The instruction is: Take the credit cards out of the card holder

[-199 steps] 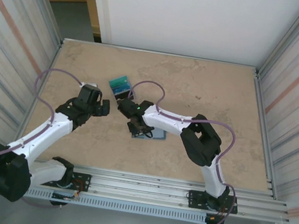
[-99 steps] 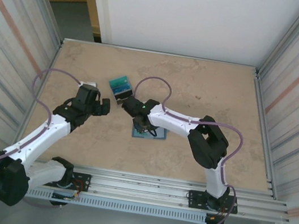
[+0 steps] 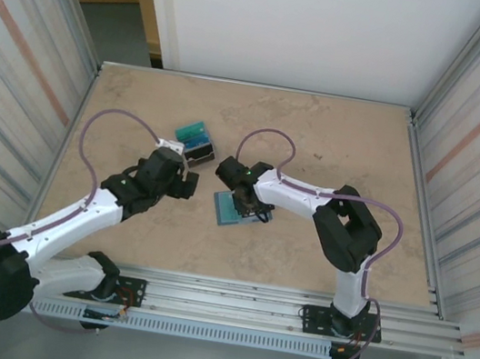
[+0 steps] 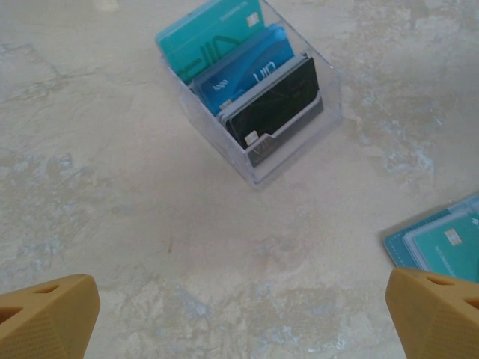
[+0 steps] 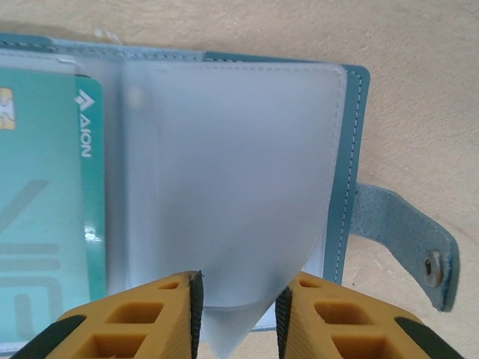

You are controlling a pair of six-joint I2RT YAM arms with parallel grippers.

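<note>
The slate-blue card holder (image 3: pixel 227 211) lies open on the table, with its snap strap (image 5: pixel 408 241) off to the right. A teal credit card (image 5: pixel 45 209) sits in its left clear sleeve. My right gripper (image 5: pixel 239 314) is partly open at the right frosted sleeve (image 5: pixel 224 172), which bows into a cone between the pads. The right gripper (image 3: pixel 250 205) is low over the holder. My left gripper (image 3: pixel 187 183) hovers open, with nothing between its fingers (image 4: pixel 49 314), left of the card holder (image 4: pixel 441 243). Teal, blue and black credit cards (image 4: pixel 247 71) stand in a clear box (image 4: pixel 258 161).
The clear box (image 3: pixel 194 139) stands on the table behind the left gripper. Ribbed metal walls close in both sides, and a rail runs along the near edge. The marbled tabletop (image 3: pixel 339 141) stretches away at the back right.
The left arm has swung right and forward, closer to the holder. The right gripper has shifted right over the holder, which now sits slightly turned. Its jaws stand a little wider.
</note>
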